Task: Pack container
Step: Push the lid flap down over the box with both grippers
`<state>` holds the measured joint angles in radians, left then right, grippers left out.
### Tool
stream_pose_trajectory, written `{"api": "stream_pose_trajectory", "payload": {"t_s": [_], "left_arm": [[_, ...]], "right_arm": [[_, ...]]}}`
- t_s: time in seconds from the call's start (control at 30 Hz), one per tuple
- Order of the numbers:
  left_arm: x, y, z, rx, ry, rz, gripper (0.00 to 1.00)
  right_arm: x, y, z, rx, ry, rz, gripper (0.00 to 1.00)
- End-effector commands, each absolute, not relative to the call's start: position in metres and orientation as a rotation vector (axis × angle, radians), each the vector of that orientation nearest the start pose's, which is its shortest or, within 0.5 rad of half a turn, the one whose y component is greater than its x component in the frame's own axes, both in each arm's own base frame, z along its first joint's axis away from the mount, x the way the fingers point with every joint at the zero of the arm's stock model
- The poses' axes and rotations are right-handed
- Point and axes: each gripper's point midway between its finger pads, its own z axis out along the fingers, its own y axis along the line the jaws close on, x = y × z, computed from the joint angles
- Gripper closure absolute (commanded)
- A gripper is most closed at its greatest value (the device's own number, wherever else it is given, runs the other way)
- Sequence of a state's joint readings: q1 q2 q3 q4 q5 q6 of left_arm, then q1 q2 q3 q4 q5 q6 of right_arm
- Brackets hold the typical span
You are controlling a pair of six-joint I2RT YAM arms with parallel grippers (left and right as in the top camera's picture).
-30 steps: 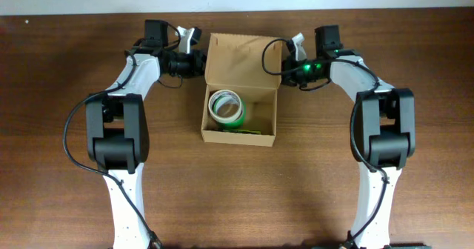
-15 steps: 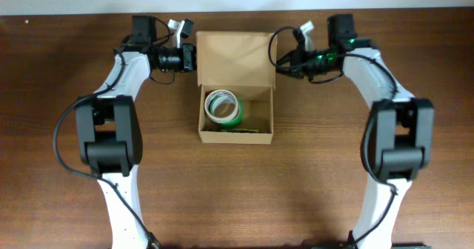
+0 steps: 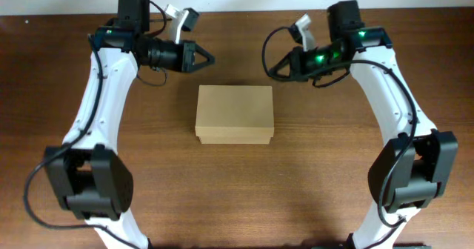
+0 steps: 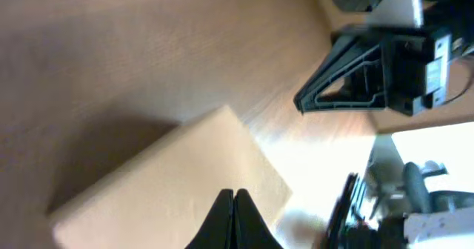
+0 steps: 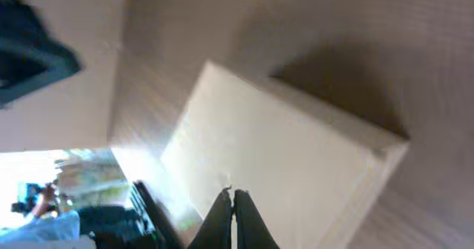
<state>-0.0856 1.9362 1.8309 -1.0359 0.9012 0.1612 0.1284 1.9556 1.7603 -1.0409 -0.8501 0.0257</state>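
Container [image 3: 234, 113] seemingly closed, contents unseen

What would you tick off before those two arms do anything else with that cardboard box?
1. cardboard box closed, top flat: ok.
2. Box resting level on the table, nothing on top of it: ok.
3. Left jaws shut, empty, clear of the box: ok.
4. Right jaws shut, empty, clear of the box: ok.
5. What is inside the box: cannot tell, the closed top hides it.
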Motion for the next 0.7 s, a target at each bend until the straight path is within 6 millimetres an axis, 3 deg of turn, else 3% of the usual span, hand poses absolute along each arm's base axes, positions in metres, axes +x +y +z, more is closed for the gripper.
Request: {"api": "stream_pose_trajectory", "payload": {"t_s": [0.0,0.17,0.33,0.5,0.67], "left_arm": [[0.418,-0.157,0.224,0.636,2.475,-0.901,0.98],[0.390,-0.139,0.231,0.683,2.591,-0.542,0.98],[0.370,-0.116,0.240,0.637,2.662,-0.228,0.98],[0.358,-0.123,0.227,0.661,2.707,-0.262,0.98],[0.348,-0.130,0.185,0.675,2.774,-0.351,0.98]], "right_arm": [[0.399,0.183,0.215,-0.450,2.600,1.003,0.96],[0.361,0.181,0.240,-0.486,2.656,0.721,0.96],[0.335,0.182,0.254,-0.490,2.673,0.535,0.96],[0.320,0.193,0.240,-0.543,2.733,0.480,0.96],[0.320,0.202,0.210,-0.575,2.798,0.467,0.96]]}}
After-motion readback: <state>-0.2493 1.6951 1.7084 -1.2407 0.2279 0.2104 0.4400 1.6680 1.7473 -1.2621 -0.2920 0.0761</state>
